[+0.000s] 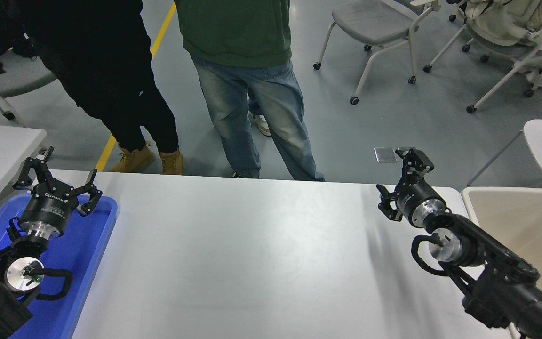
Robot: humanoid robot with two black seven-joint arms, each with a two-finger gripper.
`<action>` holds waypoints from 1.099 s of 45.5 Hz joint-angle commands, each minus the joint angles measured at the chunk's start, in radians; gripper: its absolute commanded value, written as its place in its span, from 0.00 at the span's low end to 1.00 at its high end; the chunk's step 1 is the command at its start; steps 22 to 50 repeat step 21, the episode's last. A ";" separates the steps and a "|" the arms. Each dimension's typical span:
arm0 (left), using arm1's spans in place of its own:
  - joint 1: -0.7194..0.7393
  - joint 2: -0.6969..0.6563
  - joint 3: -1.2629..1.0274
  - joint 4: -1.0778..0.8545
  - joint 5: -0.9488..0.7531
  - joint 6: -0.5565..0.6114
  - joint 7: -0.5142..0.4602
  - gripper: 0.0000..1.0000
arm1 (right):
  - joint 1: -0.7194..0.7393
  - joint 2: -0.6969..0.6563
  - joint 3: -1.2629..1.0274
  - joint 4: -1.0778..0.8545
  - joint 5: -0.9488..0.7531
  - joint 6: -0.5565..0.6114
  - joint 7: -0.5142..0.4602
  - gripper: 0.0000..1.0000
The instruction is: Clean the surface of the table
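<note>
Setting: robotics lab or test hall. Evidence: grey sealed floor (393, 117) with a yellow lane line (163, 28) and metal floor outlet plates (384, 154) beyond the white table surface (252, 254); castered chairs (374, 28) farther back from it; two people (238, 70) standing at its far edge; blue tray (78, 254) at its left end.

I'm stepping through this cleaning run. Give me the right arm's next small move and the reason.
Probably hold the right gripper above the table and look for something to clear: the white top shows nothing on it, and the gripper seems to carry nothing. The left gripper is parked over the blue tray.
</note>
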 commanded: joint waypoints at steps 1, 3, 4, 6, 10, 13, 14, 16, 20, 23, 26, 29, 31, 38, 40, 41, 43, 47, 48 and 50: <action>0.000 0.000 0.000 0.001 0.000 0.000 0.000 1.00 | 0.000 0.090 0.014 -0.045 0.003 -0.002 0.036 1.00; 0.000 0.000 0.000 0.000 0.000 -0.001 0.000 1.00 | 0.003 0.092 0.014 -0.058 0.003 -0.002 0.039 1.00; -0.001 0.000 0.000 0.001 0.000 0.000 0.000 1.00 | 0.003 0.092 0.014 -0.062 0.003 -0.002 0.040 1.00; 0.000 0.000 0.000 0.001 0.000 -0.001 0.000 1.00 | 0.003 0.092 0.014 -0.064 0.003 -0.002 0.043 1.00; 0.000 0.000 0.000 0.000 0.000 0.000 0.000 1.00 | 0.005 0.092 0.014 -0.064 0.003 -0.002 0.046 1.00; 0.000 0.000 0.000 0.000 0.000 -0.001 0.000 1.00 | 0.005 0.092 0.014 -0.064 0.003 -0.002 0.046 1.00; 0.000 0.000 0.000 0.000 0.000 0.000 0.000 1.00 | 0.005 0.092 0.014 -0.064 0.003 -0.002 0.046 1.00; 0.000 0.000 0.000 0.000 0.000 0.000 0.000 1.00 | 0.005 0.092 0.014 -0.064 0.003 -0.003 0.046 1.00; 0.000 0.000 0.000 0.000 0.000 0.000 0.000 1.00 | 0.006 0.092 0.014 -0.064 0.003 -0.005 0.046 1.00; 0.000 0.000 0.000 0.000 0.000 0.000 0.000 1.00 | 0.006 0.092 0.014 -0.064 0.003 -0.005 0.046 1.00; 0.000 0.000 0.000 0.000 0.000 0.000 0.000 1.00 | 0.006 0.092 0.014 -0.064 0.003 -0.005 0.046 1.00; 0.000 0.000 0.000 0.000 0.000 0.000 0.000 1.00 | 0.006 0.092 0.014 -0.064 0.003 -0.005 0.046 1.00; 0.000 0.000 0.000 0.000 0.000 0.000 0.000 1.00 | 0.006 0.092 0.014 -0.064 0.003 -0.005 0.046 1.00; 0.000 0.000 0.000 0.000 0.000 0.000 0.000 1.00 | 0.006 0.092 0.014 -0.064 0.003 -0.005 0.046 1.00; 0.000 0.000 0.000 0.000 0.000 0.000 0.000 1.00 | 0.006 0.092 0.014 -0.064 0.003 -0.005 0.046 1.00; 0.000 0.000 0.000 0.000 0.000 0.000 0.000 1.00 | 0.006 0.092 0.014 -0.064 0.003 -0.005 0.046 1.00; 0.000 0.000 0.000 0.000 0.000 0.000 0.000 1.00 | 0.006 0.092 0.014 -0.064 0.003 -0.005 0.046 1.00; 0.000 0.000 0.000 0.000 0.000 0.000 0.000 1.00 | 0.006 0.092 0.014 -0.064 0.003 -0.005 0.046 1.00; 0.000 0.000 0.000 0.000 0.000 0.000 0.000 1.00 | 0.006 0.092 0.014 -0.064 0.003 -0.005 0.046 1.00; 0.000 0.000 0.000 0.000 0.000 0.000 0.000 1.00 | 0.006 0.092 0.014 -0.064 0.003 -0.005 0.046 1.00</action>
